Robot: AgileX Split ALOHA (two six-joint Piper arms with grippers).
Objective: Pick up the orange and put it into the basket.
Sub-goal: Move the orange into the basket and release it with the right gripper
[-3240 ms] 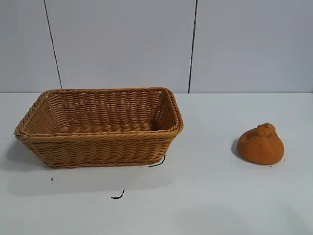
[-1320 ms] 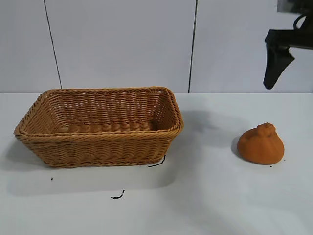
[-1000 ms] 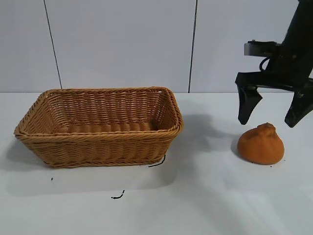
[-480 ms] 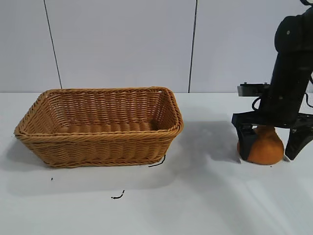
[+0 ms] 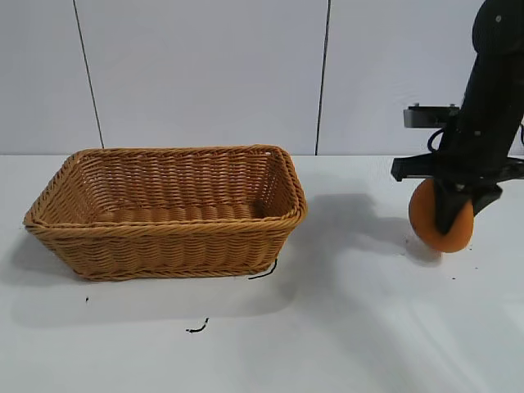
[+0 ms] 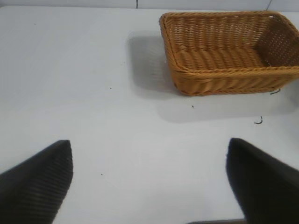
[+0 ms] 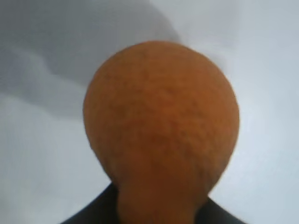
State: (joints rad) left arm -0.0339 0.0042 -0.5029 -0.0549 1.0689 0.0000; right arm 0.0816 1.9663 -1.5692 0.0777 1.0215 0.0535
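The dull-orange orange (image 5: 424, 216) hangs a little above the white table at the right, held by my right gripper (image 5: 449, 225), which is shut on it with a black finger across its front. In the right wrist view the orange (image 7: 161, 121) fills the middle, with the table below it. The tan wicker basket (image 5: 164, 237) stands on the table at the left, well apart from the orange, and nothing shows inside it. It also shows in the left wrist view (image 6: 224, 79). My left gripper (image 6: 149, 182) is open and empty above bare table, out of the exterior view.
Two short black marks lie on the table in front of the basket (image 5: 196, 327) and at its front right corner (image 5: 264, 272). A grey panelled wall (image 5: 205, 74) stands behind the table. Bare table lies between basket and orange.
My right arm came down from the upper right, put its open fingers round the orange on the table, shut on it and lifted it off the surface. The basket has not moved.
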